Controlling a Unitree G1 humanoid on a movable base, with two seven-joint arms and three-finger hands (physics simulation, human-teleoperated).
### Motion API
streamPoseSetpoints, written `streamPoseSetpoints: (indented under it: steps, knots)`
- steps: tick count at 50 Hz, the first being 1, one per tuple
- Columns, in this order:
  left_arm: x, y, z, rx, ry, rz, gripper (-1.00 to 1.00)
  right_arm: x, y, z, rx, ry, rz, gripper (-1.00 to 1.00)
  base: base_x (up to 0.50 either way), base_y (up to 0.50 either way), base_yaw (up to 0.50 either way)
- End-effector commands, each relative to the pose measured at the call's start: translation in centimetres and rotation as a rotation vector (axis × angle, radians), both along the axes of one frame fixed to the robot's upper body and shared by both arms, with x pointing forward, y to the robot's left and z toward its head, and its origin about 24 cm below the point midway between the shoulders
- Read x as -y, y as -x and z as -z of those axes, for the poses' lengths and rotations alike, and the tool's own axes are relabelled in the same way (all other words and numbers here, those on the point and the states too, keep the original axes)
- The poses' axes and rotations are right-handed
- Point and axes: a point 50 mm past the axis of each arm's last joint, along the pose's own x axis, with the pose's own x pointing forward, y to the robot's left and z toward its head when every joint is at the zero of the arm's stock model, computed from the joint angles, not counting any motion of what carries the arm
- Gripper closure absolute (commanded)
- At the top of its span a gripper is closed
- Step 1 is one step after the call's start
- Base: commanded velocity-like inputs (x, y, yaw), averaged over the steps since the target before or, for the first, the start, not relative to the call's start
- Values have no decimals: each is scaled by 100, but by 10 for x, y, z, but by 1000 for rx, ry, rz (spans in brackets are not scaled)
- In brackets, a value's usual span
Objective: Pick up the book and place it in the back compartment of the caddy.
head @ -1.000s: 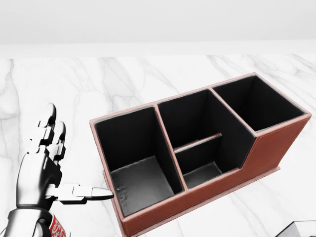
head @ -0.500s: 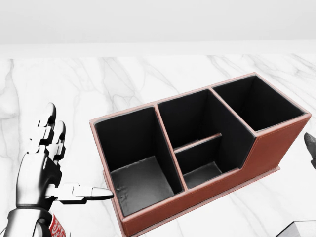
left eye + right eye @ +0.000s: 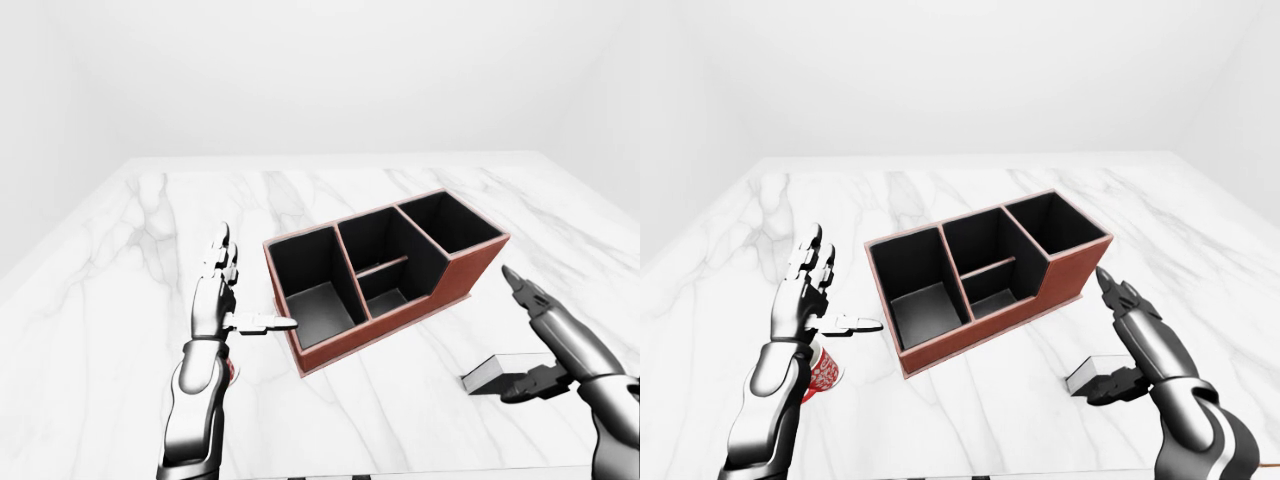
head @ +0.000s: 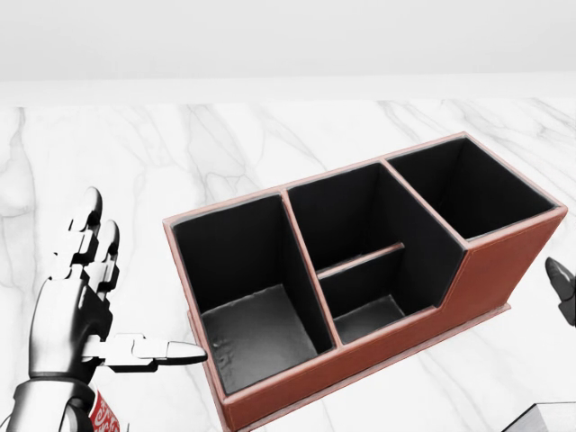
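The caddy is reddish-brown with black inside and split into several empty compartments; it sits at mid-table, slanting up to the right. The book, a flat grey-white slab, lies on the marble to the caddy's lower right. My right hand is open, with its fingers stretched up over the book and its thumb at the book's near edge. In the head view only a dark fingertip of it shows at the right edge. My left hand is open and empty, left of the caddy, with its thumb pointing at the caddy's wall.
A red patterned cup stands below my left wrist, partly hidden by the forearm. The white marble table stretches wide around the caddy, and its far edge meets a plain white wall.
My right hand has come into the head view at its right edge. The left hand, caddy and camera have not moved.
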Motion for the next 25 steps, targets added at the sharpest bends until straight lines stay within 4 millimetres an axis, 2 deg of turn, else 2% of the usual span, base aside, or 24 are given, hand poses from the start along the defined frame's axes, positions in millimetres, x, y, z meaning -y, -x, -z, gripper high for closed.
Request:
streamPoseSetpoints:
  steps: [1, 25]
  knots:
    - [0, -1, 2, -7, 0, 0, -100, 5, -2, 6, -31, 6, 3, -100, 0, 0, 0]
    - [1, 0, 1, -6, -1, 1, -100, 15, -5, 12, -75, 13, 24, -100, 0, 0, 0]
